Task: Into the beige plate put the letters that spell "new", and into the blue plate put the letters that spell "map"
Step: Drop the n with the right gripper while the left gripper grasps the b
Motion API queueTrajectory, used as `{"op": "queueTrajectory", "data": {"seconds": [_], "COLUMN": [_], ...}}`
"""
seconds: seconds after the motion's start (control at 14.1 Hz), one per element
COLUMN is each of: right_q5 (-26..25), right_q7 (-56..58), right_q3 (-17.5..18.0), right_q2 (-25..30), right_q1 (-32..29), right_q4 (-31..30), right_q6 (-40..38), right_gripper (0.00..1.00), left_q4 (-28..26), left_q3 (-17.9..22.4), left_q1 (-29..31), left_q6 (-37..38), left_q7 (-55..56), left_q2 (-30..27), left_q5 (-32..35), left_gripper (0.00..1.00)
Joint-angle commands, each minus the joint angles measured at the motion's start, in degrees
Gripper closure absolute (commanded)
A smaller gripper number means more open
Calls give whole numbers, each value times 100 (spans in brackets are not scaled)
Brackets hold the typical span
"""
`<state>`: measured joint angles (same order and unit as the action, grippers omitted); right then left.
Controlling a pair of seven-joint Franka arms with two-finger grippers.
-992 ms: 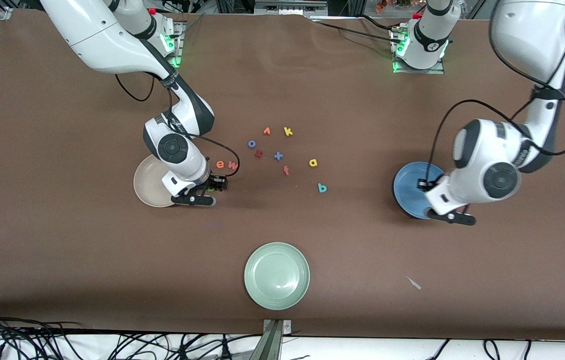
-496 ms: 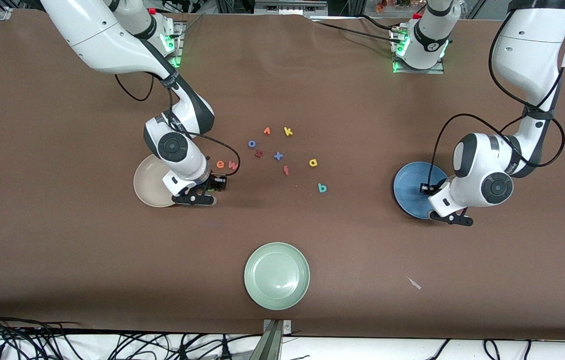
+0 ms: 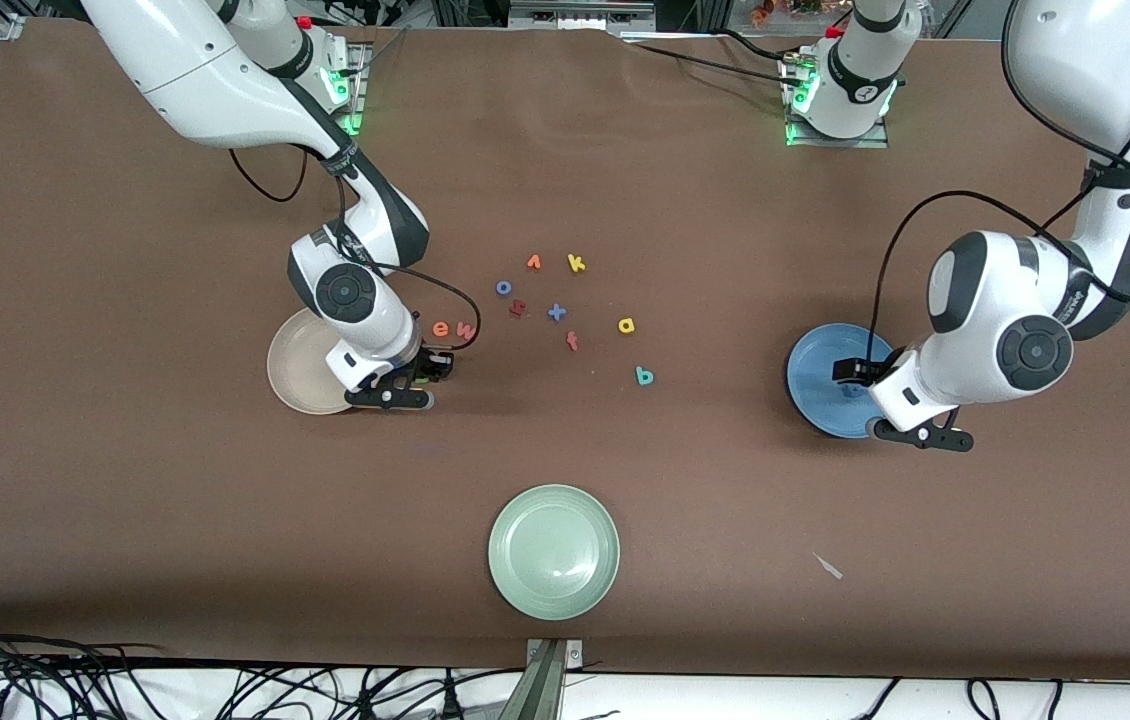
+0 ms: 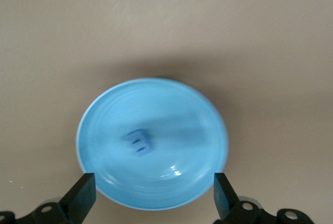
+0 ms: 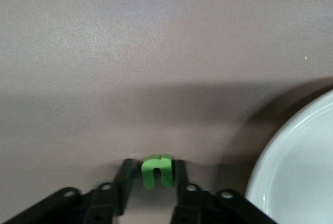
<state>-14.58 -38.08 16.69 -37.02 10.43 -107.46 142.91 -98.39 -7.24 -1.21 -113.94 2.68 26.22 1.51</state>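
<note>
**n pinched at the table, m already in the blue plate**

- Nearest: pale green plate (image 3: 553, 551), glazed, shallow, not a target.
- Right gripper (image 5: 152, 178) is down at table level just beside the beige plate (image 3: 293, 372), on its side toward the left arm's end. Its fingers are pressed onto both flanks of the green n (image 5: 157, 170), as far as the right wrist view shows.
- Left gripper (image 4: 152, 197) hangs over the blue plate (image 4: 104, 114), fingers spread wide and holding nothing. The light blue m (image 4: 138, 142) lies flat in the plate.
- Teal p (image 3: 643, 376) is on the cloth, between the two plates.
- Farther: orange e (image 3: 441, 328) and pinkish-red w (image 3: 466, 328) side by side near the right gripper; yellow a (image 3: 626, 325) just farther than the p.
- Farthest: distractor cluster, ending in the yellow k (image 3: 576, 263).

Handling: the letters look like flat, matte foam, very light and squashy. Pinch across the outer edges with low force; thin strokes may buckle or slip out. The cloth should stop sliding, and the raised plate rims should keep dropped letters in.
</note>
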Motion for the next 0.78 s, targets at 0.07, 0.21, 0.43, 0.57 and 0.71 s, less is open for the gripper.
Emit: {"op": "queueTrajectory", "data": {"seconds": [0.07, 0.21, 0.43, 0.57, 0.71], "right_q5": [-80, -80, -9, 35, 105], "right_q7": [38, 90, 256, 650, 1178], "right_q3": [10, 10, 18, 1, -17], "right_q2": [72, 107, 405, 659, 949], "right_q1": [-32, -32, -50, -93, -329], "right_q4": [-144, -74, 547, 727, 439], "right_q6": [132, 97, -1276, -1879, -1925], "right_gripper": [73, 78, 80, 80, 79], "left_q4": [977, 1251, 1945, 1920, 1929], "left_q3": [-260, -252, -252, -252, -243], "left_q1": [-370, -913, -1495, -1741, -2075], "left_q6": [118, 48, -337, -942, -1444], "left_q7": [1512, 2346, 3701, 4107, 4607], "left_q2": [646, 1164, 1938, 2254, 2641], "left_q5": [33, 16, 16, 24, 42], "left_gripper": [0, 0, 0, 0, 0]}}
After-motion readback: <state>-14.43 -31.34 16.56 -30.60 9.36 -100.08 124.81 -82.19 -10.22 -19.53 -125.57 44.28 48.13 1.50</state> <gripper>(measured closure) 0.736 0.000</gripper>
